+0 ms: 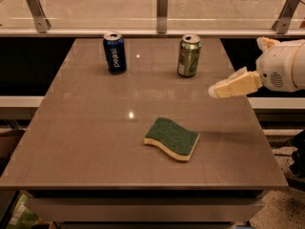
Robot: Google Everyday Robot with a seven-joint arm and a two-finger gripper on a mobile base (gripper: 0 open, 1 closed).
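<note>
The brown desk [86, 142] carries three items. The hand [215, 91], cream-coloured, enters from the right and hovers above the right edge of the desk, touching nothing; it is open. The green-topped sponge [172, 138] lies flat near the front centre, below and left of the hand. The green soda can [189, 56] stands upright at the rear, near the hand and up-left of it. The blue soda can [114, 52] stands upright at the rear left, well apart from the green one.
</note>
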